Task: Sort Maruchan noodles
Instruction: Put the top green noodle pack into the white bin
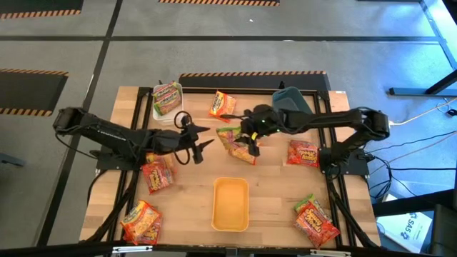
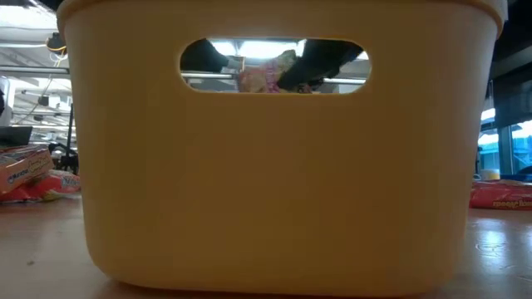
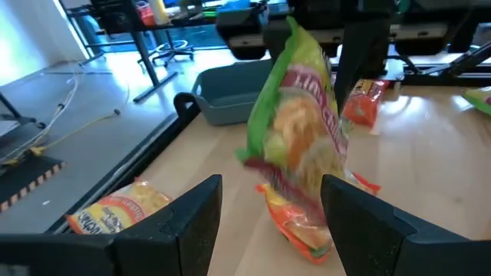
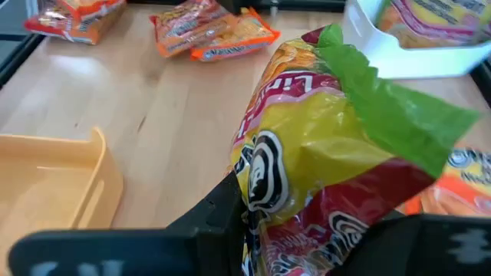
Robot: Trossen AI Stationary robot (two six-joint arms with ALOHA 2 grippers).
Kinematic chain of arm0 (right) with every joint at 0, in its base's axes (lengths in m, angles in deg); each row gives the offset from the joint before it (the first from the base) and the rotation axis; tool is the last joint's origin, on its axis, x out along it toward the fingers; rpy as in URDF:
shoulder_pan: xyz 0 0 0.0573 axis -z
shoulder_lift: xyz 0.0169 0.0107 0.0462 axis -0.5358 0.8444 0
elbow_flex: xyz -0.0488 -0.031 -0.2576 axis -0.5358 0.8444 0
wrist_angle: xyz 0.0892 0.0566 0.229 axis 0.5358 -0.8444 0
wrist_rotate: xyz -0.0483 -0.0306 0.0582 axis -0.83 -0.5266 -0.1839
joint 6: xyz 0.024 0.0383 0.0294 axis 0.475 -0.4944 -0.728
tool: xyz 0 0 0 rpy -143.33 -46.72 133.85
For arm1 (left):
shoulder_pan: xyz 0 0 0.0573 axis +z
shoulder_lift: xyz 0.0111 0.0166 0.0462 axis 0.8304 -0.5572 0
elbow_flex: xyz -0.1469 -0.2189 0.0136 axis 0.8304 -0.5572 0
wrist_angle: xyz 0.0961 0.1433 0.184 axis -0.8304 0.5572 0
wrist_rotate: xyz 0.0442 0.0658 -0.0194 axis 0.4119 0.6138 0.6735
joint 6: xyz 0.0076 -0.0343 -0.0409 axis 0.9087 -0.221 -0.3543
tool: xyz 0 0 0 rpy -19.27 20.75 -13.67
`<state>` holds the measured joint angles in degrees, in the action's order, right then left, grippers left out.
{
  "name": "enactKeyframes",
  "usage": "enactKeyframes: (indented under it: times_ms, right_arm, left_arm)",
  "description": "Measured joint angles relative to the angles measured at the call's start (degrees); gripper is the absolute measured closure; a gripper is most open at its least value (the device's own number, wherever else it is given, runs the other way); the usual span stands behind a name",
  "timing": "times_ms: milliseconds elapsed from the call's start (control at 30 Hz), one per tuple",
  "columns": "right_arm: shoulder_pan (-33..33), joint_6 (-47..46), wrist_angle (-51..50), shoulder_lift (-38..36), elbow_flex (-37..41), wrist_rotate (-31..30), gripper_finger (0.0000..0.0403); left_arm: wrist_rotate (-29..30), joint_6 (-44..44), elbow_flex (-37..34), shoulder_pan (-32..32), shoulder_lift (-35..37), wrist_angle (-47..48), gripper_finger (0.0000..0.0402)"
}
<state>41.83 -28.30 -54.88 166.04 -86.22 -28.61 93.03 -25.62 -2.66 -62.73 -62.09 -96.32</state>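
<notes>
Crinkly plastic everywhere: glossy, flat, rectangular ramen packets scattered over a pale wood-plank surface (image 1: 271, 207).

Packet in play — the green-edged packet (image 4: 322, 161), yellow and red on its face, creased and shiny. It hangs above the middle of the surface, pinched between the fingers of the right gripper (image 1: 252, 148), which are closed narrowly on its lower part. The left wrist view shows the same packet upright and lifted, with another orange packet (image 3: 303, 222) lying flat on the wood right under it.

Left gripper (image 1: 202, 143) sits just beside it, toward the left side, fingers spread wide and holding nothing; the lifted packet stands in front of the gap between them, not touching.

Count from overhead — about twelve packets visible:
- one lifted, one beneath it at centre
- two in the white bin (image 1: 158, 109) at the far left
- one orange, loose, near the far edge (image 1: 222, 104)
- four red-orange on the left side (image 1: 156, 173) and (image 1: 141, 223)
- three on the right side (image 1: 303, 153) and (image 1: 316, 220)

Bins, three, smooth moulded plastic with rounded corners: white, blue-grey bin (image 1: 293, 101) at the far right (partly hidden by the right arm), and the yellow bin (image 1: 230, 205) at the near middle. The yellow one has an oval handle slot (image 2: 274, 65) in its end wall, seen from table height.
</notes>
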Motion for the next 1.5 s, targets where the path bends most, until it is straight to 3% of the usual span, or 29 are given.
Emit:
enactKeyframes:
  times_ms: [267, 433, 633, 733, 900, 1200, 1500]
  right_arm:
    - [0.0, 1.6, -2.1, 4.0, -1.8, 1.0, 0.0304]
    - [0.0, 1.6, -2.1, 4.3, -1.9, 0.9, 0.0304]
    - [0.0, 1.6, -2.2, 4.3, -1.9, 0.4, 0.0304]
    - [0.0, 1.6, -2.1, 4.3, -1.9, -0.5, 0.0304]
    - [0.0, 1.5, -1.8, 4.3, -1.9, -0.5, 0.0304]
    - [0.0, 1.3, -1.8, 4.3, -1.9, 1.4, 0.0304]
    - [-0.1, 1.1, -1.1, 4.3, -1.9, 3.5, 0.0304]
  left_arm:
    - [-2.5, -0.2, 4.0, 2.3, -1.7, 0.3, 0.0176]
    - [-8.3, 5.5, 4.4, 2.1, -3.0, -0.9, 0.0176]
    - [-0.7, 3.2, 4.4, 1.9, -3.7, -1.0, 0.0175]
    - [0.0, 2.7, 4.4, 1.8, -3.7, -1.8, 0.0175]
    - [-7.4, 0.9, 4.4, 3.2, -3.7, -2.1, 0.0170]
    - [-20.7, -2.6, 4.4, 7.7, -3.7, -2.1, 0.0116]
    - [-26.0, -0.6, 6.7, 8.5, -10.5, -5.8, 0.0112]
